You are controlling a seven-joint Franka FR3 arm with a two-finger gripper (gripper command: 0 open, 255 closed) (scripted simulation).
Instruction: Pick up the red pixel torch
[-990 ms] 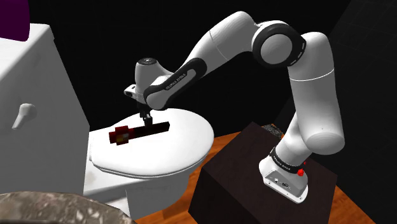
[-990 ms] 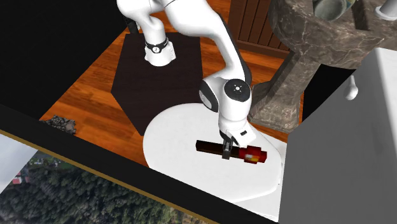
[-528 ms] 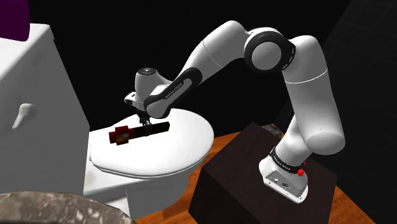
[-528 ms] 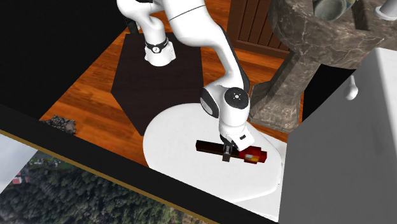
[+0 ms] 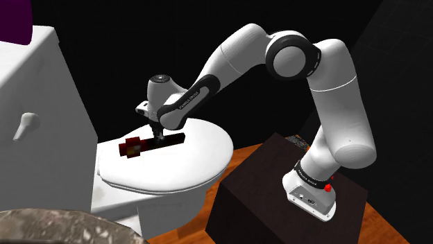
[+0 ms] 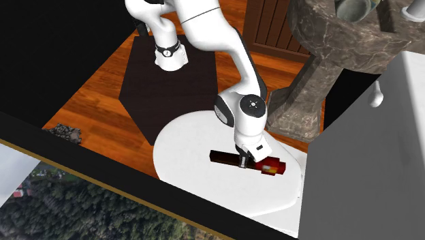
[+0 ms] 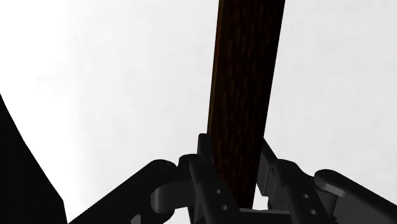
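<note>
Currently the gripper is pinching the red pixel torch near mid-shaft. It is likely handling as stiff and light.

claw at torch on toilet lid

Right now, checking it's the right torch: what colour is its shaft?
Dark reddish brown. The torch shaft shows best in the wrist view.
</note>
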